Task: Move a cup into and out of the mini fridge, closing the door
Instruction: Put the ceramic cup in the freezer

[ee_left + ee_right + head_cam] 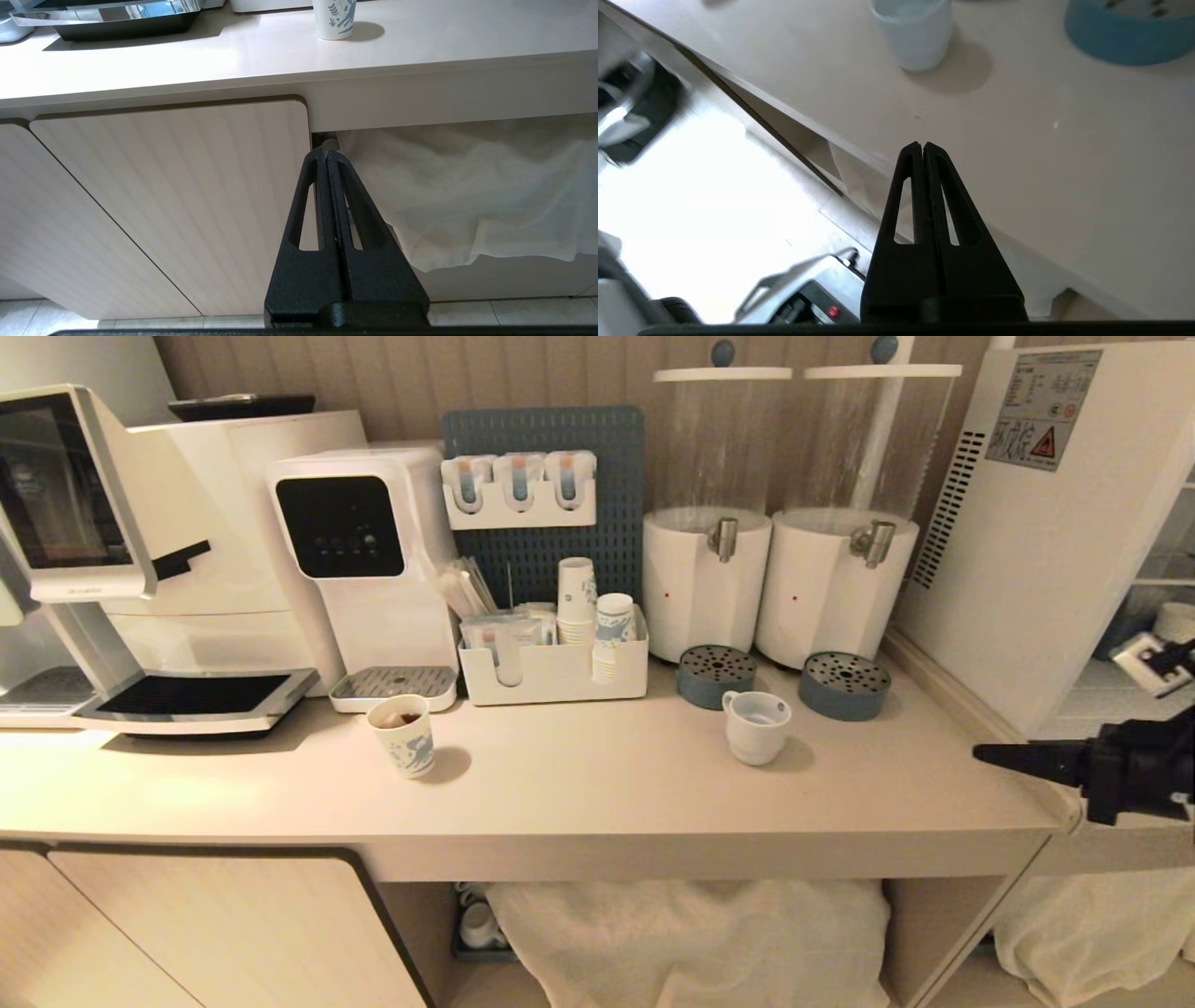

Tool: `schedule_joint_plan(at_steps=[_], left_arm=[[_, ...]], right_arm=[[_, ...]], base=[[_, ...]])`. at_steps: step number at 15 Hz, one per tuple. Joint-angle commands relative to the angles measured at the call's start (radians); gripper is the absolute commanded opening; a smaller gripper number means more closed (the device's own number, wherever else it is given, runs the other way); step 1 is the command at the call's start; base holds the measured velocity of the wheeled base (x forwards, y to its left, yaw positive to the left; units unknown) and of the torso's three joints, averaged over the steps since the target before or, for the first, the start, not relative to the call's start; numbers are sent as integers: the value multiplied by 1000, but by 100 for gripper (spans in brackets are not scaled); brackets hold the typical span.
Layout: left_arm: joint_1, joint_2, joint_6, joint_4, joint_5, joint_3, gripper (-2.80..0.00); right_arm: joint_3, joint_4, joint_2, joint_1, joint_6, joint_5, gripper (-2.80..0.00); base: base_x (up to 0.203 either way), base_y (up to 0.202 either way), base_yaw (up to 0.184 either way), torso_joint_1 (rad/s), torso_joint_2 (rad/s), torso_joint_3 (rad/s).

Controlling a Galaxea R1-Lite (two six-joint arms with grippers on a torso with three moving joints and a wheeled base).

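Near the worktop [579, 784] front edge, right end: right end effector [980, 753] level, fingers pressed together, holding nothing, pointing toward the cup [756, 726] across bare surface. Cup well apart from it, upright just in front of two grey drip discs [716, 676], back from the edge; small, squat, plain white, little side handle. Fridge [1046, 532] at far right, side panel with warning sticker facing the cup. Below the worktop, before a cabinet door [177, 200] and white cloth [467, 186]: left end effector [326, 154], fingers likewise pressed together, empty.
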Motion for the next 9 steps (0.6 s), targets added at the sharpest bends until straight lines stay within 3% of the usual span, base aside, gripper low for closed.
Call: schedule_joint_plan(at_steps=[1, 4, 6, 9], left_arm=[[0, 1, 0, -9, 0, 4, -280], [0, 1, -2, -27, -3, 10, -280], [0, 1, 0, -27, -3, 10, -280], [0, 1, -2, -27, -2, 10, -280]], right_arm=[[-3, -88, 150, 62, 1, -57, -280], [-22, -302, 300, 151, 60, -170, -280], [-60, -354, 372, 201, 82, -213, -280], [-75, -367, 399, 253, 100, -209, -280]], base=[[0, 0, 0, 0, 0, 0], [0, 0, 0, 0, 0, 0], [0, 0, 0, 0, 0, 0], [0, 0, 0, 0, 0, 0]])
